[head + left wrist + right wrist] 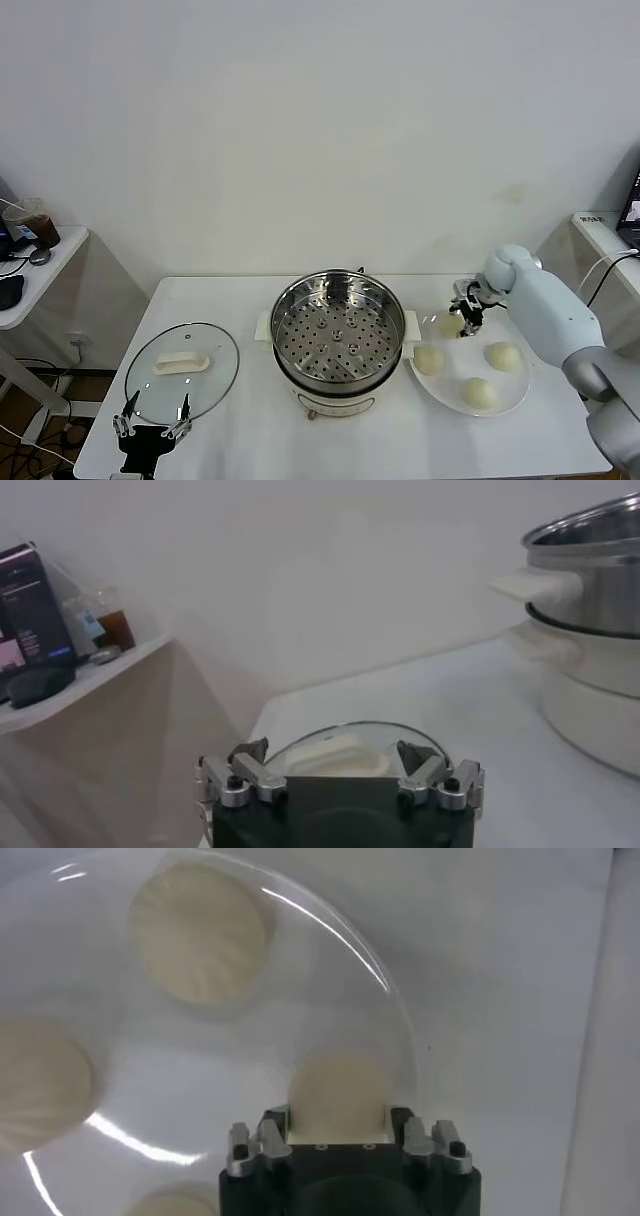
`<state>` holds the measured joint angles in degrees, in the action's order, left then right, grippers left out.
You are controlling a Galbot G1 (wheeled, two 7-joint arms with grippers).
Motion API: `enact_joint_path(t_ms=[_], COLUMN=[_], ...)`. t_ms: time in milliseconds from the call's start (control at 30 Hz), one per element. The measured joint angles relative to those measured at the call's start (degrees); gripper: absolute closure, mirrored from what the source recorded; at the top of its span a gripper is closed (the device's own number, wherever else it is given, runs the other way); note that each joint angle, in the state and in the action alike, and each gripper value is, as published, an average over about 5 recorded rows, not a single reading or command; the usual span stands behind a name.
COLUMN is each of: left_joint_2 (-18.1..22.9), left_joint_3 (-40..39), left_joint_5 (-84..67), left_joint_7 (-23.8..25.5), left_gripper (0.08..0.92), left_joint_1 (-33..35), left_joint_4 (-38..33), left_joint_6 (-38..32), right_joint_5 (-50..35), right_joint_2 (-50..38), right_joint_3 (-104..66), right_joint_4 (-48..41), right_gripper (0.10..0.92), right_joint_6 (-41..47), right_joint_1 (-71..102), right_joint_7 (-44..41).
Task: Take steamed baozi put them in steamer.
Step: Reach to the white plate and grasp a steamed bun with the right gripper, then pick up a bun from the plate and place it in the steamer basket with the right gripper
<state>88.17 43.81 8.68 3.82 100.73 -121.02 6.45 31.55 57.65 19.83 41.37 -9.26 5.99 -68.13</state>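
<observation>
Four small round cream-white dough buns sit on the flat white round plate (515,395) in the head view, right of the shiny stainless-steel steamer pot (338,335) with its perforated tray still bare. The right gripper (465,312) is down over the bun at the back of the plate, so the carry looks like a short hop leftward over the rim. The left gripper (152,418) is parked at the near table edge by the round glass lid (182,364), well apart from the buns, so the right arm is clearly the closer one.

Left wrist view: the left gripper's (340,778) jaws stand spread wide, holding nothing, lid just ahead.

Right wrist view: the bun (338,1086) sits squarely between the right gripper's (338,1120) fingers, both sides touching or nearly so. Whether they're clamped onto it yet is hard to say. It's round, so no long axis to fuss over.
</observation>
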Motion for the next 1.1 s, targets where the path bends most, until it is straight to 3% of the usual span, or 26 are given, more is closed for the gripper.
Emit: enact_joint_path(t_ms=[233,800,1100], left_joint_2=[0.1,1.7,1.6], left_joint_3=[-0.2,-0.6,-0.3], left_joint_5=[0.1,2.7,2.9], left_joint_7=[-0.1,-1.5,-1.8], left_gripper=[0.177,0.177,0.177], left_joint_1=[-0.1,-0.7,-0.6], left_joint_4=[-0.1,-1.0,-2.2], left_joint_6=[0.1,0.4,0.7], right_joint_5=[-1.5,-17.1,-27.3], right_joint_2=[-1.0,0.2,5.8], right_joint_3=[0.5,8.8,16.4], right_joint_4=[1.0,8.7,9.9], right_gripper=[0.53,0.533,0.533], right_joint_6=[0.2,0.8,-7.2], right_joint_1=[-1.1,-16.5,-26.6], right_joint_7=[-0.8,-6.2,-8.2])
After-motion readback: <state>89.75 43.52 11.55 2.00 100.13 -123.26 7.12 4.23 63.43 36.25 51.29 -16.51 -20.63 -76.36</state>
